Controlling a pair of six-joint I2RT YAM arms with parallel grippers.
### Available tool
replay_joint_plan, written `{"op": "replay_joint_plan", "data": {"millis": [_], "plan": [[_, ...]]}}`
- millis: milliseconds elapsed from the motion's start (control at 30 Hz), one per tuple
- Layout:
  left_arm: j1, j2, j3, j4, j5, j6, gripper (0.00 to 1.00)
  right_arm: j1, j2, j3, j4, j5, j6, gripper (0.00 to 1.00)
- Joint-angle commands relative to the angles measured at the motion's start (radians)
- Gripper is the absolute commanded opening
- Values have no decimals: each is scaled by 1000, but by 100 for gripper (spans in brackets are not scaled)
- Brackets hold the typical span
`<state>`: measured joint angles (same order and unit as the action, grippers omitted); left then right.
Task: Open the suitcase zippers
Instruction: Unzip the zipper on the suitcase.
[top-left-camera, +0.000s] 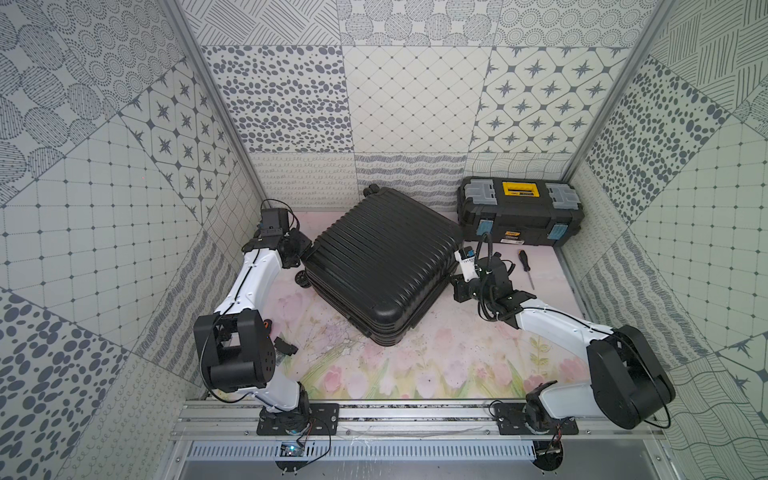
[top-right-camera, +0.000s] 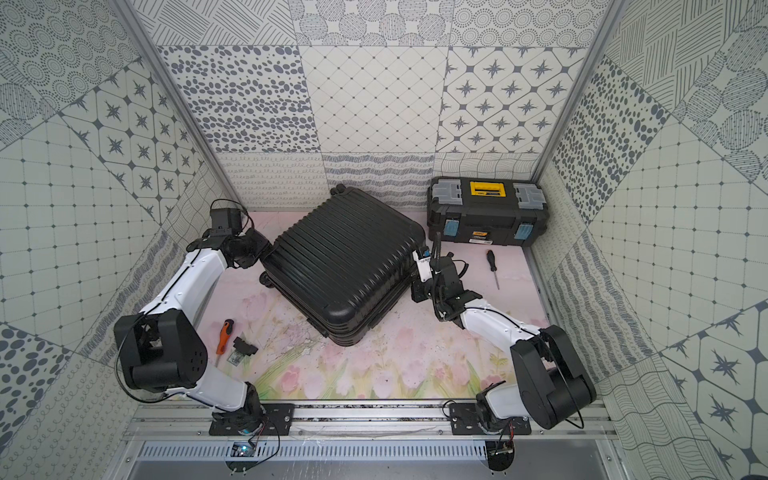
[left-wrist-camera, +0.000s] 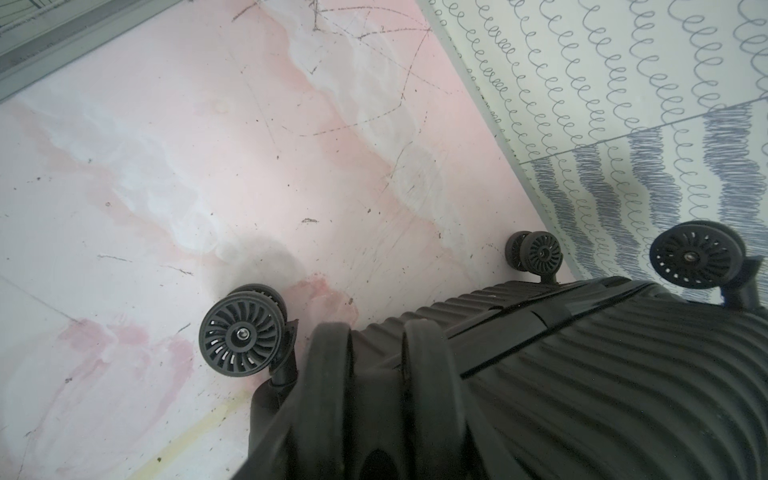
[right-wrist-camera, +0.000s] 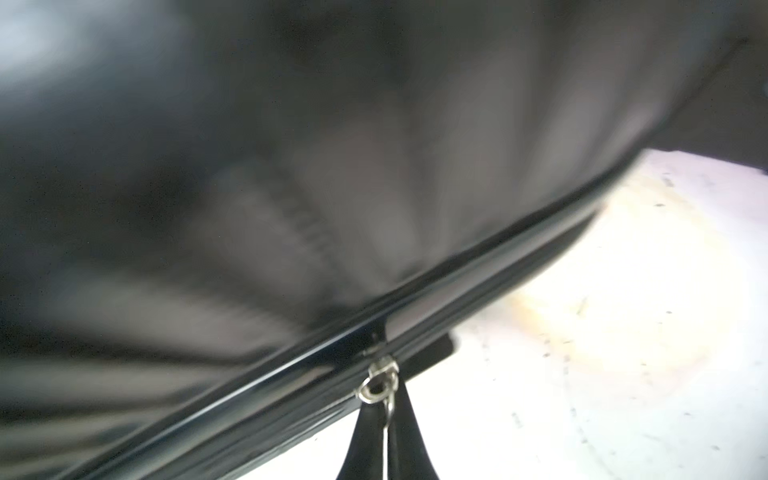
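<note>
Black ribbed suitcase (top-left-camera: 382, 266) lies flat and skewed mid-mat (top-left-camera: 415, 374), wheels toward the back-left. Its zippers (right-wrist-camera: 478, 266) run along the side seam. My right gripper (right-wrist-camera: 384, 415) is pinched on the zipper pull (right-wrist-camera: 377, 380). The left gripper (top-left-camera: 299, 249) sits at the wheel corner, can't tell its grip. Toolbox (top-left-camera: 519, 212) crowds the far right corner, with open mat in front.

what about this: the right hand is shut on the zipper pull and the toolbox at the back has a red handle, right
Not quite: the toolbox handle is yellow, not red, as both top views show. The rest holds: the right hand is shut on the zipper pull, seen in the right wrist view.
</note>
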<state>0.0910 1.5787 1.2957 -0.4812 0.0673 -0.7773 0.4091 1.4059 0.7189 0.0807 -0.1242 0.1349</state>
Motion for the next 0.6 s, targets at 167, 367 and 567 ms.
{"op": "replay_joint_plan", "data": {"millis": [167,367,567], "plan": [[-54,25,98,-170,-213,162,75,-24,1,44,100,-21,31,0],[-167,-123,130,-354,-439,94,99,91,-34,-11,65,-22,19,0],[-342,-379,34,-404,-463,116,99,244,-43,-38,53,3,40,0]]}}
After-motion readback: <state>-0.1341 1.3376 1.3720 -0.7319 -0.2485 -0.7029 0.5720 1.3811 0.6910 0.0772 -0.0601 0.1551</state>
